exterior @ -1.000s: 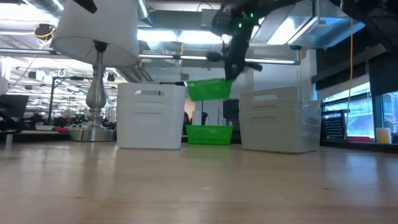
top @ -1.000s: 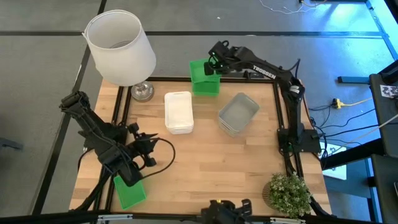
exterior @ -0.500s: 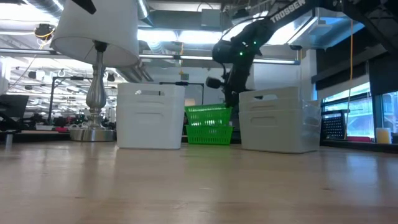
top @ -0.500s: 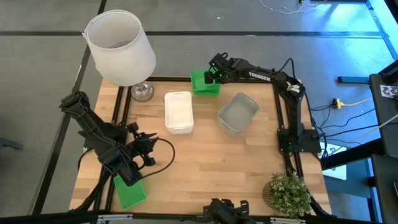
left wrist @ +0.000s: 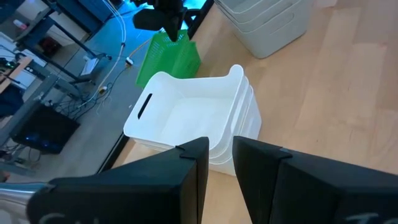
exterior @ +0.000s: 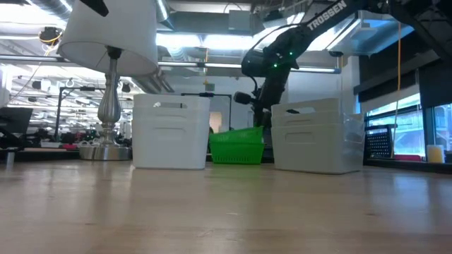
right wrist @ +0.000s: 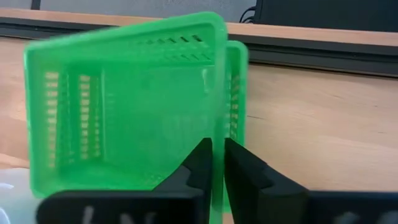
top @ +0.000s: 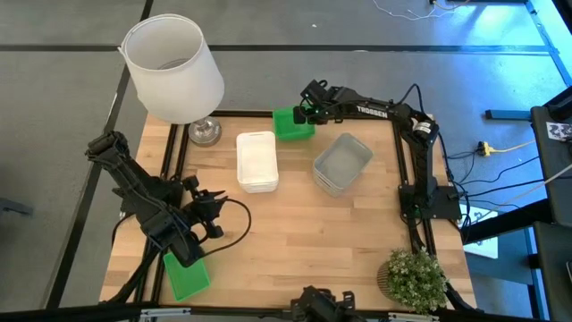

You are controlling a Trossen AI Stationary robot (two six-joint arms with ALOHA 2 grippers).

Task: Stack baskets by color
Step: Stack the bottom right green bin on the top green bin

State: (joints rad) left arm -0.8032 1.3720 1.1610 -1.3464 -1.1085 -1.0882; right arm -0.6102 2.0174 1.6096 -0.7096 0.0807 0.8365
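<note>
1. Green baskets (top: 293, 124) sit nested at the tabletop's (top: 295, 241) far edge; my right gripper (top: 309, 109) pinches the upper basket's rim, fingers nearly closed.
2. Risk: the upper basket looks crooked; withdrawing could drag it off.
3. Third green basket (top: 187, 277) lies under my left gripper (top: 213, 215), narrowly parted, empty.

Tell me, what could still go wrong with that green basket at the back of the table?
The right gripper straddles the upper green basket rim; pulling away could drag it off the basket beneath. In the low view it sits tilted, so it may not nest. A third green basket waits near the left gripper.
</note>
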